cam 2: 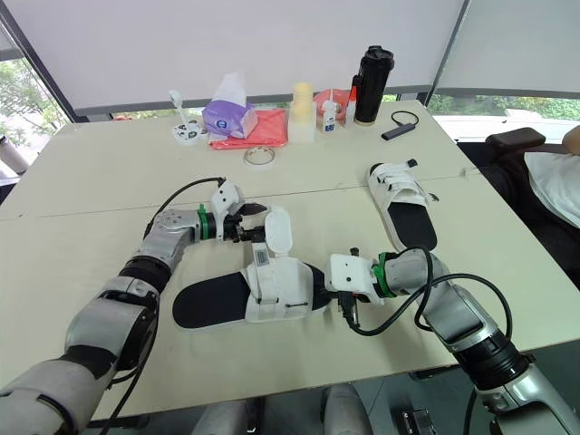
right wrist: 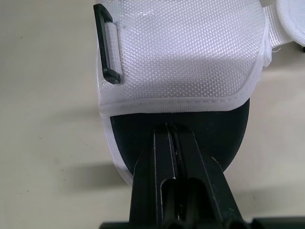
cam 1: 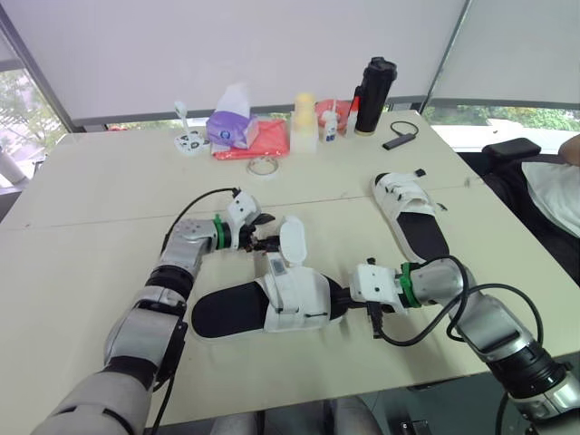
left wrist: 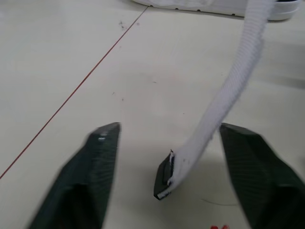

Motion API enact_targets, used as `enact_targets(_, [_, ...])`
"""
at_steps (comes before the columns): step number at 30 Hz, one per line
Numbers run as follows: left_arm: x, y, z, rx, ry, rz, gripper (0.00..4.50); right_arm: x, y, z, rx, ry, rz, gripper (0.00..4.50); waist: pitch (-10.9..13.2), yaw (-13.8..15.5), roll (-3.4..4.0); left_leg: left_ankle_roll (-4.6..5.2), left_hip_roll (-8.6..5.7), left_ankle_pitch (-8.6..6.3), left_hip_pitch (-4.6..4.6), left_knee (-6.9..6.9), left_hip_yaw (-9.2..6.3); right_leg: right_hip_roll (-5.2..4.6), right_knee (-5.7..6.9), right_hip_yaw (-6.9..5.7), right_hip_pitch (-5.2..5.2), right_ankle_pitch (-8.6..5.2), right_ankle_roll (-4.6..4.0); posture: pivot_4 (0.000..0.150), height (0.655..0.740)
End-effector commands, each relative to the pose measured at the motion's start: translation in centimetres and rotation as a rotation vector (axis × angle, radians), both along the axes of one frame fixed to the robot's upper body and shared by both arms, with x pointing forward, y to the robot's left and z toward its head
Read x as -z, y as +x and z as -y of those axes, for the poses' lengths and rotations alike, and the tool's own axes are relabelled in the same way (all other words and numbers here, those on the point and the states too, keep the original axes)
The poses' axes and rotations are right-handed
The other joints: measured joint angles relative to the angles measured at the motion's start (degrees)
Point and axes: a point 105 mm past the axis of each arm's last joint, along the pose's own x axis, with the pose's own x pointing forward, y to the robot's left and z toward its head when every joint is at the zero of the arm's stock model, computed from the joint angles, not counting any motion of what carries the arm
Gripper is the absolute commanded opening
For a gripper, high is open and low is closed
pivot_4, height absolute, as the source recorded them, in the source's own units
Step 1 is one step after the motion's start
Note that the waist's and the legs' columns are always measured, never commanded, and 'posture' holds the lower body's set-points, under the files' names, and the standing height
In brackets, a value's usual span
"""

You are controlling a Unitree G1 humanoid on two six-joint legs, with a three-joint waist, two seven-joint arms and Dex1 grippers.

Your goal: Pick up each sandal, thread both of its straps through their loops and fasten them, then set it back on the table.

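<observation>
Lying on the desk (cam 1: 109, 181): two sandals, both white on top and black inside.
Near sandal (cam 1: 272, 304): flat on the desk, between the two arms.
Far sandal (cam 1: 412, 213): flat on the desk too, well apart from the near one, on the robot's right side.
Strap (cam 1: 292, 240): one wide white strap of the near sandal stands up, undone. Its end has a small black tip (left wrist: 164, 179).
Loop (right wrist: 106, 45): one black loop sits on the side of the near sandal's white top. Nothing goes through it.
Left gripper (cam 1: 267, 233): its two fingers (left wrist: 95, 162) are spread wide. The strap end hangs between them, and neither finger touches it.
Right gripper (right wrist: 172, 131): its two fingers are pressed together with nothing between them. The tips rest on the black inside of the near sandal, just by the edge of the white top.
Far edge of the desk: one purple tissue pack (cam 1: 231, 122), one red cloth (cam 1: 267, 140), one roll of tape (cam 1: 263, 166), one bottle with a yellow cap (cam 1: 304, 122), one small white bottle (cam 1: 330, 124), one tall black cup (cam 1: 373, 95).
</observation>
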Motion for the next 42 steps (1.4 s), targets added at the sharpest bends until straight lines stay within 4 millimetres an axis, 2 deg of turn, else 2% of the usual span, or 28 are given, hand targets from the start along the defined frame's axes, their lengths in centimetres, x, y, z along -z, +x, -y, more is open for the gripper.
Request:
enact_targets(1, [-1.7, 0.7, 0.3, -0.001, 0.017, 0.095, 1.04, 0.9, 0.0, -0.2, 0.011, -0.018, -0.016, 0.00, 0.00, -0.03, 0.00, 0.00, 0.00, 0.00, 0.00, 0.00, 0.00, 0.01, 0.00, 0.00, 0.00, 0.00, 0.00, 0.150, 0.7400])
enact_targets(3, [-2.0, 0.8, 0.4, 0.004, 0.029, 0.127, 0.03, 0.9, 0.0, -0.2, 0.013, -0.019, -0.014, 0.00, 0.00, -0.07, 0.00, 0.00, 0.00, 0.00, 0.00, 0.00, 0.00, 0.01, 0.00, 0.00, 0.00, 0.00, 0.00, 0.150, 0.7400])
enact_targets(8, [-5.4, 0.8, 1.3, 0.026, -0.046, 0.308, 0.03, 1.0, 0.1, -0.1, 0.015, -0.022, -0.009, 0.00, 0.01, -0.02, -0.02, 0.00, 0.01, 0.00, 0.00, 0.00, 0.00, 0.01, 0.01, 0.00, 0.00, 0.00, 0.00, 0.150, 0.7400])
enact_targets(11, [-9.6, 0.4, 1.8, 0.023, -0.100, 0.581, 0.03, 1.0, 0.2, -0.1, 0.018, -0.024, -0.007, 0.00, 0.04, -0.01, -0.07, 0.00, 0.01, 0.00, 0.00, 0.00, -0.01, 0.01, 0.00, 0.00, 0.00, 0.00, 0.00, 0.150, 0.7400])
enact_targets(14, [-11.4, -0.3, 2.2, 0.052, -0.095, 0.731, 0.03, 1.0, 0.2, 0.0, 0.019, -0.025, -0.006, 0.00, 0.04, 0.04, -0.07, -0.01, 0.02, 0.00, 0.00, 0.00, -0.01, 0.01, 0.00, 0.00, 0.00, 0.01, 0.01, 0.150, 0.7400])
enact_targets(17, [-12.4, -2.1, 3.0, 0.166, -0.054, 0.890, 0.03, 1.1, 0.2, 0.0, 0.020, -0.026, -0.006, 0.00, 0.05, 0.05, -0.07, -0.01, 0.02, 0.00, 0.00, 0.00, 0.02, 0.01, 0.00, 0.00, -0.01, 0.01, 0.01, 0.150, 0.7400])
enact_targets(21, [-14.0, -5.4, 4.4, 0.336, -0.112, 1.031, 0.03, 1.2, 0.2, 0.1, 0.022, -0.032, -0.004, 0.00, 0.05, 0.20, -0.08, -0.01, 0.02, 0.00, -0.01, 0.00, 0.02, 0.01, -0.01, 0.00, 0.00, 0.01, 0.01, 0.150, 0.7400])
enact_targets(26, [-11.9, -10.0, 4.8, 0.617, -0.096, 0.915, 0.03, 1.3, 0.2, 0.4, 0.021, -0.047, -0.003, 0.00, 0.06, -0.06, -0.03, -0.01, 0.05, 0.00, -0.01, -0.02, 0.03, 0.00, -0.02, 0.02, 0.00, 0.00, -0.01, 0.150, 0.7400])
enact_targets(30, [-10.4, -12.5, 4.0, 0.749, -0.069, 0.765, 0.03, 1.3, 0.3, 0.5, 0.020, -0.052, 0.000, 0.00, 0.06, 0.08, -0.03, 0.00, 0.06, 0.00, -0.01, 0.00, 0.00, 0.01, -0.02, 0.02, 0.00, 0.00, -0.04, 0.150, 0.7400])
enact_targets(36, [-9.7, -14.0, 3.9, 0.801, -0.082, 0.624, 0.03, 1.4, 0.5, 0.6, 0.017, -0.059, 0.006, 0.00, 0.06, 0.36, -0.02, 0.00, 0.06, 0.00, -0.01, 0.01, -0.03, -0.01, -0.08, 0.03, 0.07, -0.14, -0.27, 0.150, 0.7400])
enact_targets(39, [-9.5, -14.5, 4.4, 0.805, -0.104, 0.607, 0.03, 1.5, 0.5, 0.7, 0.018, -0.061, 0.008, 0.00, 0.06, 0.40, -0.03, 0.00, 0.04, 0.00, -0.02, 0.01, -0.04, -0.02, -0.12, 0.03, 0.09, -0.14, -0.26, 0.150, 0.7400])
enact_targets(42, [-8.8, -13.9, 5.6, 0.759, -0.091, 0.657, 0.03, 1.5, 0.5, 0.6, 0.019, -0.062, 0.010, 0.00, 0.06, 0.54, -0.03, 0.00, 0.04, 0.00, -0.02, 0.00, -0.04, -0.02, -0.13, 0.03, 0.10, -0.14, -0.26, 0.150, 0.7400])
